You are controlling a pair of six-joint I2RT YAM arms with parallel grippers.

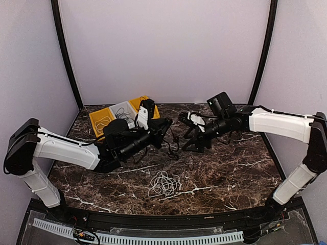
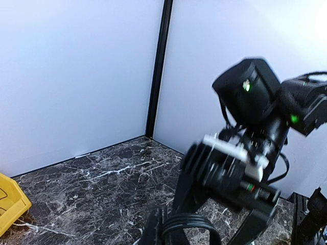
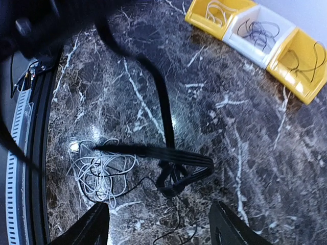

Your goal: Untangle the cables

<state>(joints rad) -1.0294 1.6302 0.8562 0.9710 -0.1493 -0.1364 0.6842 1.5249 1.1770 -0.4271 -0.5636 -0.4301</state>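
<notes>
Left claw is closed on a black cable, which hangs in loops over the middle of the bench, between the two claws. Right claw stands open just beside it, its fingers wide apart and holding nothing. At the back of the bench, on the left side, a row of three bins, yellow, white and yellow, has a thin coiled cable in each one. Near the front edge a loose tangle of white cables lies flat on the marble, well apart from the bins.
</notes>
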